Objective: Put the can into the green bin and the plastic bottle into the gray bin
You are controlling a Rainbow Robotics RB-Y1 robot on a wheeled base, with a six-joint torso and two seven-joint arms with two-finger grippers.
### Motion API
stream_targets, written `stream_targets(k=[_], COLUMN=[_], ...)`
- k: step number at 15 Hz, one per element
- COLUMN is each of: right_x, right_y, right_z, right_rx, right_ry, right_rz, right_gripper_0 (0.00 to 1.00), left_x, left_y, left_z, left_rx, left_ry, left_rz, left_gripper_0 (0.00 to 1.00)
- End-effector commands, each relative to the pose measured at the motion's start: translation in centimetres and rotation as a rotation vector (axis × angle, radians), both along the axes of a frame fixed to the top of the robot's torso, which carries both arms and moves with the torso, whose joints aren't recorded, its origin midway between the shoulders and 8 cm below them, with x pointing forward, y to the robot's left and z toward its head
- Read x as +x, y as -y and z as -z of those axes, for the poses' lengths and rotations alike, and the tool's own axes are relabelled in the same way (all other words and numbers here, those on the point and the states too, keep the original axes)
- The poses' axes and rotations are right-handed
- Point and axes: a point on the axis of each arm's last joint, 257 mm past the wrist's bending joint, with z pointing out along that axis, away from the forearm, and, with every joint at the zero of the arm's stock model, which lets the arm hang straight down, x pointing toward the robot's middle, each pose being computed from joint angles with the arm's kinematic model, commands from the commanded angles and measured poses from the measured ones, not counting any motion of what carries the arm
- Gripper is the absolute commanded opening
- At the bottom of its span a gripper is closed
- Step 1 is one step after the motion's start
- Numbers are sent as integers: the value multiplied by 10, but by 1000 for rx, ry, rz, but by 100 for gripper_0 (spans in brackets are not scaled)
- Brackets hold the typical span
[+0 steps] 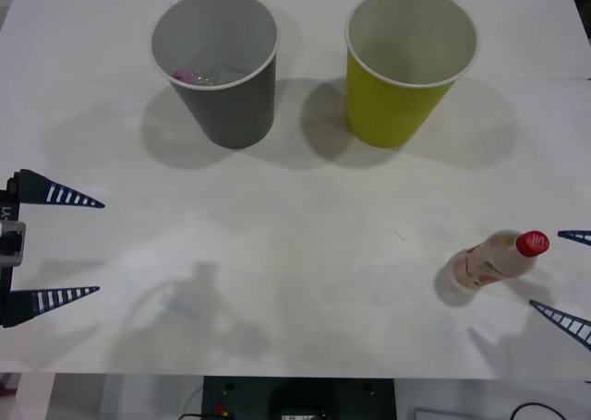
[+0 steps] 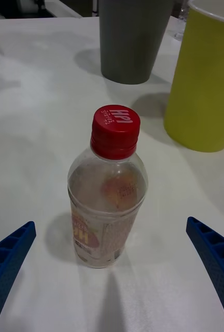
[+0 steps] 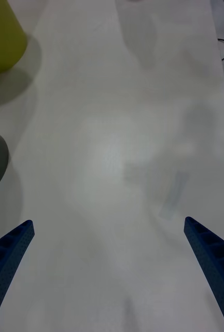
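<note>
Right tool (image 1: 565, 282) spread just short of upright plastic bottle (image 1: 494, 258) at near right, not touching, wrist view reveals red cap lettering, left tool (image 1: 78, 246) spread at near left, gray bin (image 1: 220, 69) and green bin (image 1: 406, 65) far on the surface (image 1: 295, 282).

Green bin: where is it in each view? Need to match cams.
Front view: green bin at the far side of the table, right of the gray bin.
Right wrist view: at the right edge, beyond the plastic bottle.
Left wrist view: top-left corner.
Shared landmark: the gray bin, right beside it.

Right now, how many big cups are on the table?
2. The gray bin stands at the far left of the table, and the green bin stands beside it on the right, apart from it.
</note>
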Motion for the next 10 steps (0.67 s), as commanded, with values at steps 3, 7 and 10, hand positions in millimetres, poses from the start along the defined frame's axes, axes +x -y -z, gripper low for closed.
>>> stream_targets(k=[3,7,10], right_x=[5,9,15], right_y=[-3,-12,-19], right_z=[16,31,42], right_rx=[83,155,210], right_ry=[-7,-12,-13], right_rz=[54,92,109], right_gripper_0=[100,100,100], left_x=[0,0,0], left_y=[0,0,0], left_z=[0,0,0], left_rx=[0,0,0], left_ry=[0,0,0], left_rz=[0,0,0], left_gripper_0=[100,100,100])
